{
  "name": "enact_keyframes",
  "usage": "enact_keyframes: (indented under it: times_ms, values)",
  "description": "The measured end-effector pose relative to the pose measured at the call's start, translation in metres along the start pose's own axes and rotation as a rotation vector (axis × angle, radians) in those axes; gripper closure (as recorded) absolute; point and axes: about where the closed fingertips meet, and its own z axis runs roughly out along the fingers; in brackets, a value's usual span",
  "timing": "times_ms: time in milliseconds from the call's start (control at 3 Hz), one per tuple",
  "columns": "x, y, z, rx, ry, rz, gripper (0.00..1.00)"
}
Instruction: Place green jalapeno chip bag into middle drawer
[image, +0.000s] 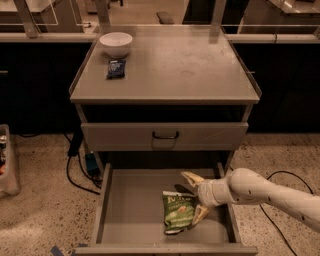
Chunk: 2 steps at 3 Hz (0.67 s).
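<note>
The green jalapeno chip bag (178, 211) lies on the floor of the open middle drawer (132, 205), right of its middle and near the front. My gripper (196, 196) reaches in from the right on a white arm, just to the right of the bag. Its fingers are spread apart, one fingertip (191, 177) behind the bag and the other at the bag's right edge. The bag rests on the drawer floor.
A white bowl (116, 43) and a small dark-blue packet (115, 68) sit on the cabinet top at the back left. The drawer front with a dark handle (165, 135) above is closed. Cables (75, 170) lie on the floor to the left.
</note>
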Motion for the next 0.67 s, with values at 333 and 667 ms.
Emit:
enact_keyframes:
  times_ms: [333, 667]
  values:
    - [0.0, 0.0, 0.0, 0.0, 0.0, 0.0, 0.0]
    - [-0.001, -0.01, -0.028, 0.012, 0.053, -0.022, 0.0]
